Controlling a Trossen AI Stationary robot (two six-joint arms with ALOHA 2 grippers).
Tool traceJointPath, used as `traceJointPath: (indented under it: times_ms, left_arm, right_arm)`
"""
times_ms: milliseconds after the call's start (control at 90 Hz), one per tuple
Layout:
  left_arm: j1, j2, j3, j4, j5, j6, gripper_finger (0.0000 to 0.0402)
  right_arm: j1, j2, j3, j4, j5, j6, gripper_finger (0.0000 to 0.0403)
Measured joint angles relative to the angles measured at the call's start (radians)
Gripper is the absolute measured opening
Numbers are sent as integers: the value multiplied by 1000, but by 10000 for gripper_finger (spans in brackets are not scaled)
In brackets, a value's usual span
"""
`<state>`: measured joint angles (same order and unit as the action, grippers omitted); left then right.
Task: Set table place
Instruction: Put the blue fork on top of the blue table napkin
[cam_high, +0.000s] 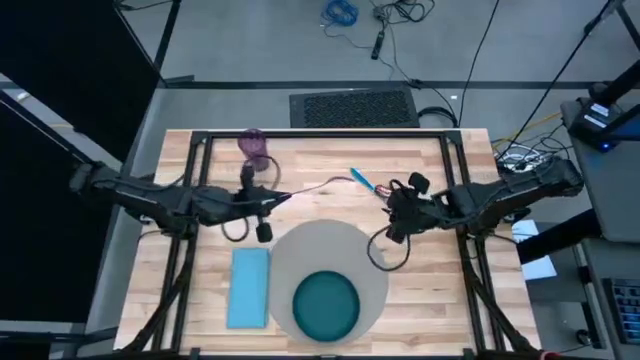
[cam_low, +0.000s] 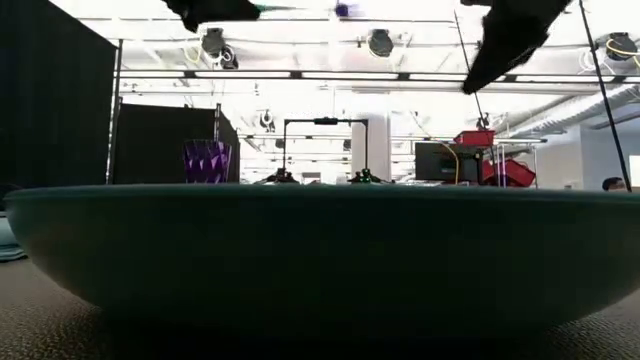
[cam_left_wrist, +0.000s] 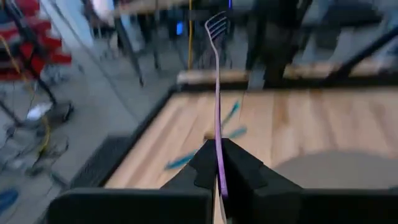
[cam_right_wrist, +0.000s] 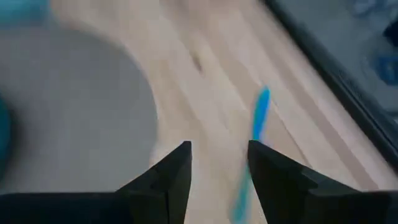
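While our left gripper (cam_left_wrist: 219, 177) pinches a fork (cam_left_wrist: 217, 93) above the table (cam_high: 440, 300), our right gripper (cam_right_wrist: 219, 163) hangs open over light, stiff, slippery cutlery (cam_right_wrist: 256, 134); we'd grasp mid-handle

Light wood planks on the table (cam_high: 330, 165), matt with visible grain, framed in black metal. Grey-beige mat (cam_high: 330, 245) looks rough and speckled, kind of woven or felt-like up close. Teal bowl (cam_high: 326, 305) smooth with a soft sheen, ceramic or plastic, hard to say. Light-blue napkin (cam_high: 249, 287) matt cloth. Purple cup (cam_low: 207, 160) translucent faceted plastic. Fork (cam_left_wrist: 217, 81) purple, thin, looks like plastic, pinched in the left gripper (cam_left_wrist: 219, 180), matt black plastic. Same matt black on the right gripper (cam_right_wrist: 219, 168). Blue-handled cutlery piece (cam_right_wrist: 256, 134) looks like smooth plastic.
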<state>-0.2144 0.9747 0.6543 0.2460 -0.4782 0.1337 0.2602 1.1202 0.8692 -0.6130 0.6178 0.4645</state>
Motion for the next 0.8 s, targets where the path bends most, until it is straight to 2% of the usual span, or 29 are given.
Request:
traceJointPath:
  times_ms: [89, 200, 322, 433, 611, 800]
  left_arm:
    - [-3, -16, -103, 287, 56, 31, 0]
    - [-2, 4, -193, 558, 94, 55, 0]
    - [-2, 78, -225, 762, 145, 57, 0]
    - [9, 179, -210, 857, 205, 57, 0]
    - [46, 318, -176, 958, 260, 56, 0]
    - [78, 350, -145, 983, 325, 49, 0]
  right_arm:
    - [-12, -27, -137, 430, -1, -159, 141]
    - [-36, -6, -257, 932, -78, -355, 141]
    - [-73, 64, -296, 1283, -180, -494, 141]
    - [-126, 141, -266, 1414, -294, -527, 141]
    - [-178, 240, -170, 1485, -426, -537, 141]
    - [-180, 272, -78, 1458, -442, -579, 141]
